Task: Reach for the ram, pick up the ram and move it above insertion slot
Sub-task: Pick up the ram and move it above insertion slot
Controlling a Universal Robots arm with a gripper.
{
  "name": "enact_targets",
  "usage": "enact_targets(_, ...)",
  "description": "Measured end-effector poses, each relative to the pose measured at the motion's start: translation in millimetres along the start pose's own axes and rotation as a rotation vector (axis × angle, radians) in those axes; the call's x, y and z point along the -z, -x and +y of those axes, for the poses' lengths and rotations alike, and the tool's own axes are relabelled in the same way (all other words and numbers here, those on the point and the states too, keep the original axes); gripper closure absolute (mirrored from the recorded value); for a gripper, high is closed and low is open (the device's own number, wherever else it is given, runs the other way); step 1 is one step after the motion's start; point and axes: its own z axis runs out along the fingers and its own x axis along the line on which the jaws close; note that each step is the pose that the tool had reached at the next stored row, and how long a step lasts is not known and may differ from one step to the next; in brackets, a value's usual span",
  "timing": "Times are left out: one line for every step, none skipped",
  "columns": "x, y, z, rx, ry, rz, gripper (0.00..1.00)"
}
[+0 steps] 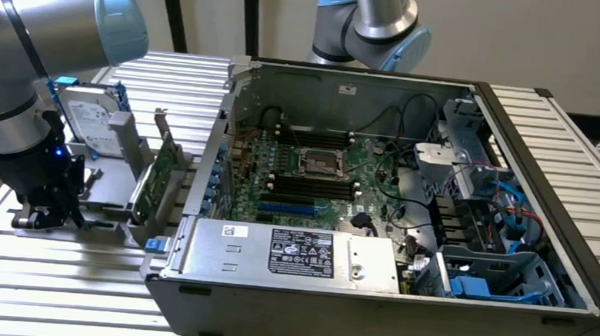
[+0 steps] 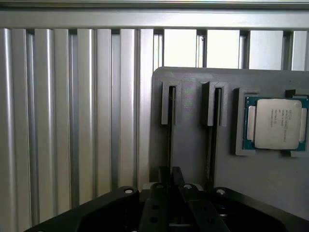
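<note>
Aluminium table (image 1: 58, 278): silver and slatted, it carries everything here. I see no writing on it.
Computer case (image 1: 374, 318): lies open on the table toward the exterior view's right. The green motherboard (image 1: 375, 153) is inside, and its black memory slots (image 1: 314, 186) look unfilled to me.
Power supply (image 1: 377, 261): a silver box along the near edge of the case. It has a black label with white marks and a small white sticker, both too fine for me to read.
Grey holder (image 2: 193, 145): a plastic plate on the table outside the case, at the exterior view's left, with two upright slots and a recess.
Hard drive (image 1: 87, 122): stands on edge at the holder. Its white label has print I cannot make out.
Gripper (image 2: 171, 170): mine, lowered onto the holder right at the end of the stick. I cannot tell whether it has closed on the stick or only sits around it. I judge the reach to be finished.
Processor (image 2: 275, 123): sits in the recess beside the slots. There are several lines of print on its metal lid, none legible.
Ram (image 2: 170, 135): thin and seen edge-on, standing in the holder slot in line with my gripper, well apart from the motherboard. It is not lifted, so I judge the pick-up and the carry to above the memory slots are both left to do.
</note>
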Motion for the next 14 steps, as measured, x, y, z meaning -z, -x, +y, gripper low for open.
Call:
enact_targets(0.0,0.0,0.0,0.000,0.0000,0.0000,0.86)
enact_targets(0.0,0.0,0.0,-0.001,0.0000,-0.0001,0.86)
enact_targets(0.0,0.0,0.0,-0.003,0.0000,-0.0002,0.86)
enact_targets(0.0,0.0,0.0,-0.005,0.0000,-0.0002,0.86)
enact_targets(0.0,0.0,0.0,-0.006,0.0000,-0.0002,0.86)
enact_targets(0.0,0.0,0.0,-0.007,0.0000,-0.0003,0.86)
enact_targets(0.0,0.0,0.0,-0.010,0.0001,-0.0004,0.86)
enact_targets(0.0,0.0,0.0,-0.013,0.0001,-0.0004,0.86)
enact_targets(0.0,0.0,0.0,-0.016,0.0001,-0.0005,0.86)
enact_targets(0.0,0.0,0.0,-0.019,0.0003,-0.0006,0.86)
enact_targets(0.0,-0.1,0.0,-0.023,0.0003,-0.0006,0.86)
enact_targets(0.0,0.0,0.0,-0.024,0.0003,-0.0007,0.86)
enact_targets(0.0,0.0,0.0,-0.024,0.0003,-0.0007,0.86)
enact_targets(0.0,0.0,0.0,-0.024,0.0003,-0.0007,0.86)
